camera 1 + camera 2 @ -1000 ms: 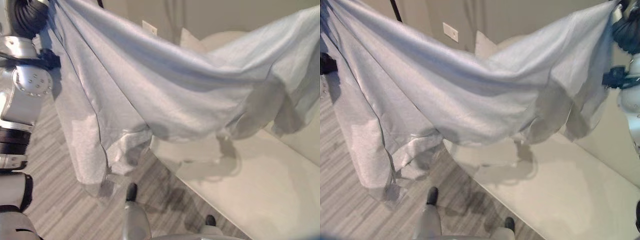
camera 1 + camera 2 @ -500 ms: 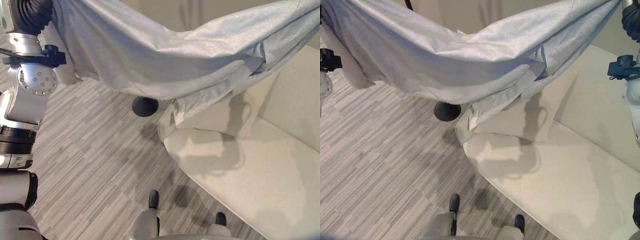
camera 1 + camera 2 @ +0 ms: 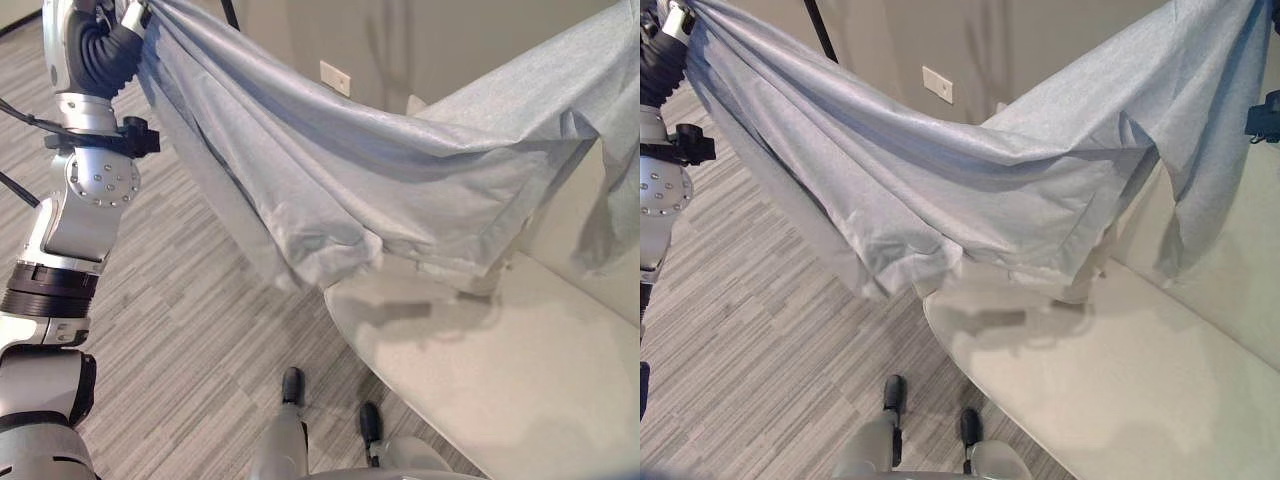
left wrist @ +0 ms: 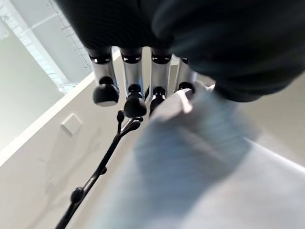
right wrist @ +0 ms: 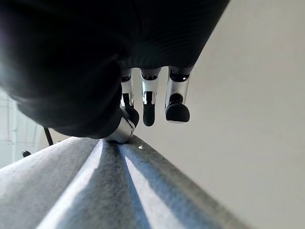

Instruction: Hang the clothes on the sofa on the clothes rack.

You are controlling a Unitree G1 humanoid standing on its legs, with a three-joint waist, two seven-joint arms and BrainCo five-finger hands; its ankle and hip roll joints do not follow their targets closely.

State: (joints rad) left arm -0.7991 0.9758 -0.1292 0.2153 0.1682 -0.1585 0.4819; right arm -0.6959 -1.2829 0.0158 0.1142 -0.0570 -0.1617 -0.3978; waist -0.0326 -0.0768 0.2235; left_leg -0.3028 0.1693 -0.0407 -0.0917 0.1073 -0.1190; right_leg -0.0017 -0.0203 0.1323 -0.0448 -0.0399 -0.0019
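Observation:
A large light blue-grey garment (image 3: pixel 380 180) hangs stretched in a sagging arc between my two raised hands, above the floor and the front end of the cream sofa (image 3: pixel 500 380). My left hand (image 4: pixel 134 81) is shut on one end of the cloth (image 4: pixel 200 162) at the upper left. My right hand (image 5: pixel 148 95) pinches the other end (image 5: pixel 95 191) between thumb and fingers at the upper right. The black pole of the clothes rack (image 3: pixel 820 30) rises behind the left end of the garment, and its knobbed top (image 4: pixel 125 125) stands close past my left fingers.
Grey striped floor (image 3: pixel 180 320) spreads to the left of the sofa. A beige wall with a white socket plate (image 3: pixel 334 77) stands behind the garment. The sofa's backrest (image 3: pixel 1240 290) rises on the right.
The whole view has swung and shifted. The garment stays held between both hands; its bunched middle has dropped and spread into a wider sagging fold. The rack's round base has passed out of view.

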